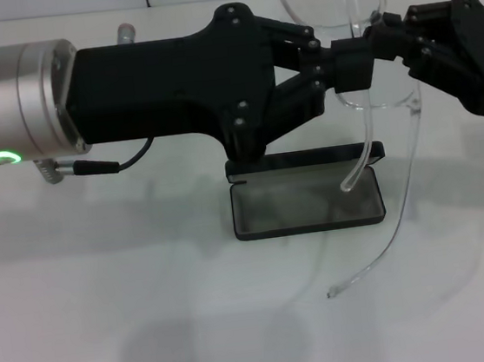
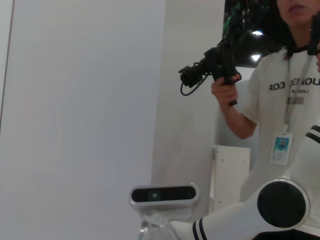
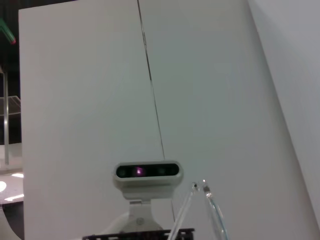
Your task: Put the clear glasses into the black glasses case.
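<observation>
Left gripper point(image 1: 346, 60): fingers pressed together on the transparent, colourless plastic glasses point(image 1: 370, 88), held in the air right at the fingertips.
Right gripper point(image 1: 383, 34): meets the left one tip to tip on the same frame — whether it pinches, cannot tell.
Glasses' arms: hang below both grippers, one tip over the flat matte black hinged case point(image 1: 307, 201).
Case: open on the white table point(image 1: 111, 336) under the left gripper — back edge visible below it.
Room: bare tabletop on all sides.
</observation>
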